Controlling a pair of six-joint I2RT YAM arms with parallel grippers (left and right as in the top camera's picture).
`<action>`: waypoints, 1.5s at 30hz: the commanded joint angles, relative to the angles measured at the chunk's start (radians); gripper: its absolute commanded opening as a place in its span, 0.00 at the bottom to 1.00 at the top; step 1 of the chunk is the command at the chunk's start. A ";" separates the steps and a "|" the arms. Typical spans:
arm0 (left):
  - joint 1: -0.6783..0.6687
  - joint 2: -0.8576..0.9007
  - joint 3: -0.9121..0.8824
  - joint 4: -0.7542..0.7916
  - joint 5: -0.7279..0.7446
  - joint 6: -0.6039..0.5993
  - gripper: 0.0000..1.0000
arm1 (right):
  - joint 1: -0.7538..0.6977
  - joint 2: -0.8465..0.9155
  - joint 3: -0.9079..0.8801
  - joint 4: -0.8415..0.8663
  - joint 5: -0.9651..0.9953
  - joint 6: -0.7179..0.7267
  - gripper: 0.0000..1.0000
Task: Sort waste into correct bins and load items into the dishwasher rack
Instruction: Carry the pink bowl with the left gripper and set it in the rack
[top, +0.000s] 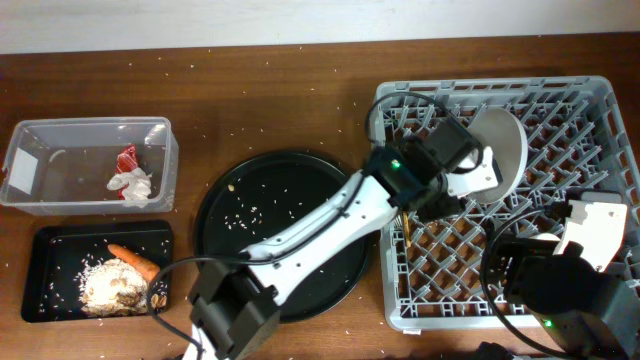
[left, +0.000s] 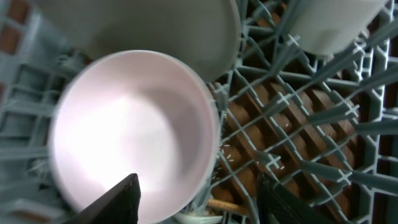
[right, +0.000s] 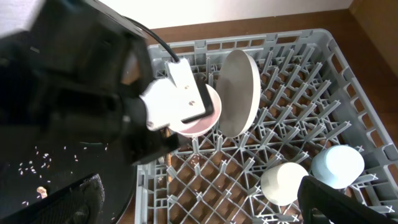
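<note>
The grey dishwasher rack holds the white plate on edge, and the wooden chopstick lies low in its grid. My left gripper is half open and closing on the wooden chopstick beside the pale pink bowl. In the right wrist view the plate, bowl, cream cup and light-blue cup all sit in the rack. My right gripper is open and empty above the rack's near side. The clear tub holds the red wrapper and tissue. The black tray holds the carrot and rice scraps.
The large round black tray with scattered rice grains lies between the bins and the rack. My left arm stretches across it. My right arm sits over the rack's front right corner. Loose grains dot the round black tray.
</note>
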 joint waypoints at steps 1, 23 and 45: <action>-0.037 0.106 0.000 0.003 -0.136 0.063 0.59 | 0.006 -0.003 0.006 0.000 0.016 0.013 0.99; 0.349 0.042 0.119 0.111 1.372 -0.319 0.01 | 0.006 -0.003 0.006 0.000 0.016 0.013 0.99; 0.358 0.037 -0.554 1.797 0.921 -1.932 0.00 | 0.006 -0.003 0.006 0.000 0.016 0.013 0.99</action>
